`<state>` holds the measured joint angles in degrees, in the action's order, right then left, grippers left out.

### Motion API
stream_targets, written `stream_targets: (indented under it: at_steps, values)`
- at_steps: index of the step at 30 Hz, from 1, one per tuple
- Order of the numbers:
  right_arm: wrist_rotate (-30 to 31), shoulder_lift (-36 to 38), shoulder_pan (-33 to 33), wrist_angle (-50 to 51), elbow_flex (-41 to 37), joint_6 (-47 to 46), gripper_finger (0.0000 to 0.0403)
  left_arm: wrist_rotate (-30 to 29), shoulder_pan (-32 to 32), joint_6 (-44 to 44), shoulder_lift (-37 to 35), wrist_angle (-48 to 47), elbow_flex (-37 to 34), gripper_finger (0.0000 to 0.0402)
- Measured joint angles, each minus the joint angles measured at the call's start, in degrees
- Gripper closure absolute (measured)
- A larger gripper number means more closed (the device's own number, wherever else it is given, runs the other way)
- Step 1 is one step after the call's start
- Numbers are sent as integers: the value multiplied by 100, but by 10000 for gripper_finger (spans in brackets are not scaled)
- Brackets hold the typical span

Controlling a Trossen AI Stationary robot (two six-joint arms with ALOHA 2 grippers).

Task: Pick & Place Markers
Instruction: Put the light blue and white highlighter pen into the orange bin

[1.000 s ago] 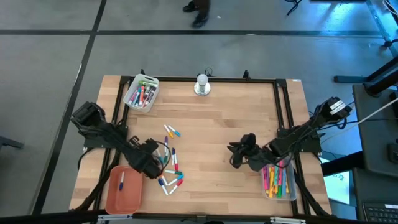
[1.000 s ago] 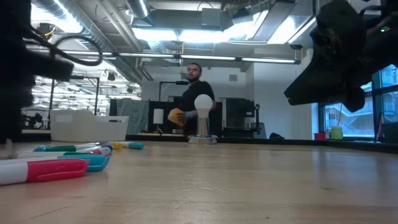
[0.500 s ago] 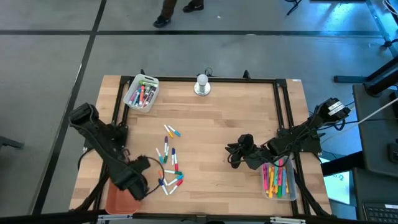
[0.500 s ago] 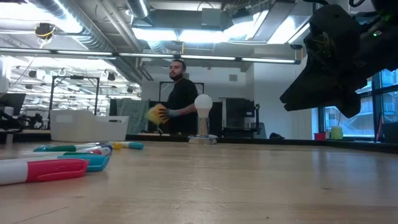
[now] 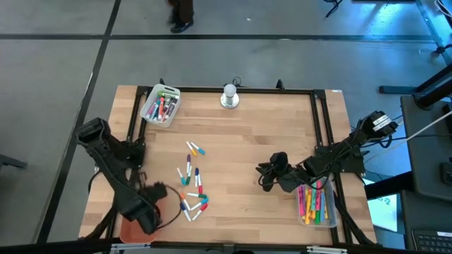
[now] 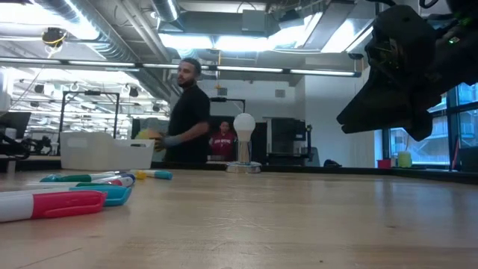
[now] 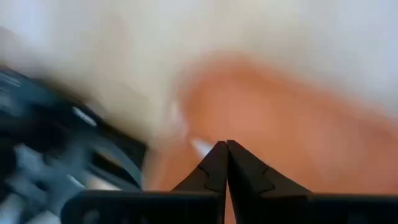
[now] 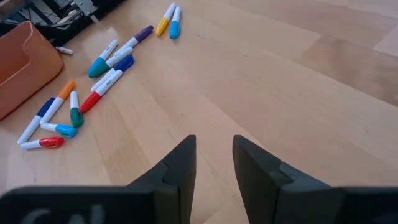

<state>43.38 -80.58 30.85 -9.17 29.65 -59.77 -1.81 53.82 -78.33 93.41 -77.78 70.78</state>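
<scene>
Left end effector [image 5: 145,215]: clenched empty, lower left, over orange tray [image 5: 126,227].
Right end effector [image 5: 263,176]: released, hovering right of centre.
Markers [image 5: 192,185]: scattered, tabletop [image 5: 240,141] centre-left.

The left gripper [image 5: 145,215] hides most of the orange tray [image 5: 128,231]; its wrist view is smeared.

Arms: two, dark, jointed segments, black cabling alongside.
Left tool [image 7: 226,163]: black tapered fingers, notched inner edges.
Right tool [image 8: 213,163]: black, blocky, angular fingers.
Right arm shoulder: white patch.
</scene>
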Motion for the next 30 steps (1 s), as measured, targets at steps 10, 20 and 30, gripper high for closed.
stream_targets:
  at_steps: [10,20,30]
  values:
    - [44,2,-164,-48,1,16,296,-3284,-1507,444,-96,-520,-259,343]
    - [-61,3,-332,-52,0,581,296,-3645,-4134,6442,-90,2491,-1323,341]
    - [-551,4,-422,-85,2,902,296,-448,-5763,8480,-90,5139,-1764,304]
